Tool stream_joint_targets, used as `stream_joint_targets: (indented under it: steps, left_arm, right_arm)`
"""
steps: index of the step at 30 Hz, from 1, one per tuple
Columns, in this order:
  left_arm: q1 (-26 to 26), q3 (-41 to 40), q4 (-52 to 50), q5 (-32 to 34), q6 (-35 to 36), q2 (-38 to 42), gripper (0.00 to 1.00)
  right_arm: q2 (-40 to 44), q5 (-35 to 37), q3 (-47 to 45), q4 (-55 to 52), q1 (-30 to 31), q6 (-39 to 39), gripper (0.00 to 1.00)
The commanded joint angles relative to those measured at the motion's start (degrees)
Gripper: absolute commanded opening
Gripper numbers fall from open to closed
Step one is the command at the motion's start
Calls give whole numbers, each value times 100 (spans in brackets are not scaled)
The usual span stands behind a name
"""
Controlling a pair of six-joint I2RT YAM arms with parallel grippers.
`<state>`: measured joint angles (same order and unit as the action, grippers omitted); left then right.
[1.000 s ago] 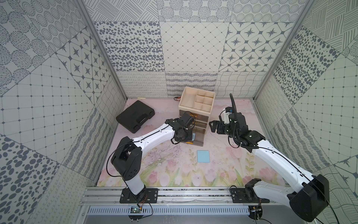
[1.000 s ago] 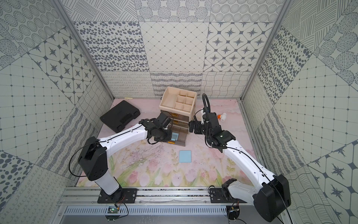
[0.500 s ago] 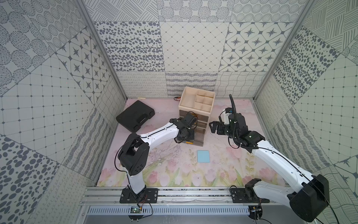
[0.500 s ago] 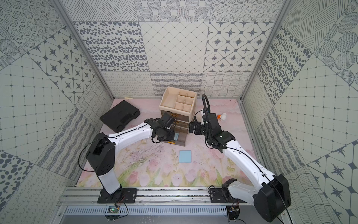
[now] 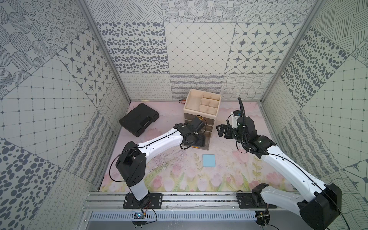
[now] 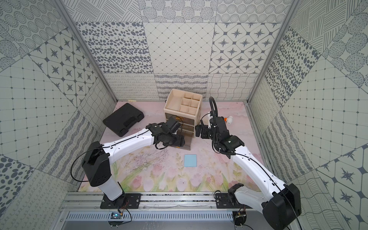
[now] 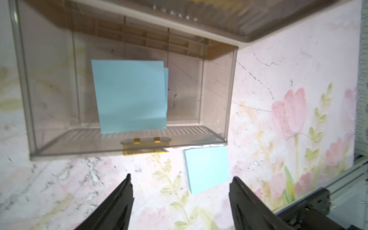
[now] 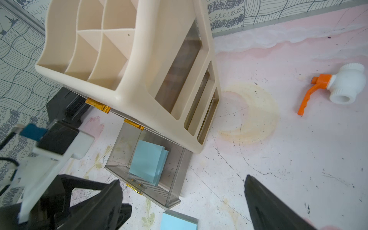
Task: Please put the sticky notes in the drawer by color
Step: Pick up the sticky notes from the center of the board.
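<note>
In a top view the left tool hangs over the open bottom drawer, loose blue pad on the worktop just past it; left wrist: jaws apart, empty, two blue pads ahead in the drawer; right wrist: right tool likewise apart, empty; suggest clearing the drawer front, then straddling the loose pad's edges.

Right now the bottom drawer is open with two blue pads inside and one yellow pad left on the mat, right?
No. The pad left on the mat is light blue, not yellow; both top views show it. The bottom drawer is open with two blue pads inside.
</note>
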<state>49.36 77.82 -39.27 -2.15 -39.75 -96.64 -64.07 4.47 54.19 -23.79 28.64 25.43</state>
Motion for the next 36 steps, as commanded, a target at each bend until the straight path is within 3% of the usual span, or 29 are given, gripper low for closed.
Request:
stream_joint_targets:
  steps: [1,6,11,18,30,36]
  left_arm:
    - [632,-107,-786,169,-856,98,99]
    - [1235,-33,-719,276,-1558,-302,100]
    - [1573,543,-986,425,-2038,-909,100]
    - [1671,858,-1143,478,-2456,-1504,100]
    - [1626,1730,-1465,651,-2028,-2417,100]
    - [1481,1594,-1311,525,-1851,-2519,100]
  right_arm:
    - [165,220,80,-85,10,-222,99]
    - [491,293,-35,-195,10,-245,99]
    - [835,391,6,-658,16,-334,99]
    - [1548,744,-132,-1061,-6,-367,99]
    - [2103,590,-488,-1250,-15,-119,99]
    - [2158,610,-549,-1241,-13,-87,99]
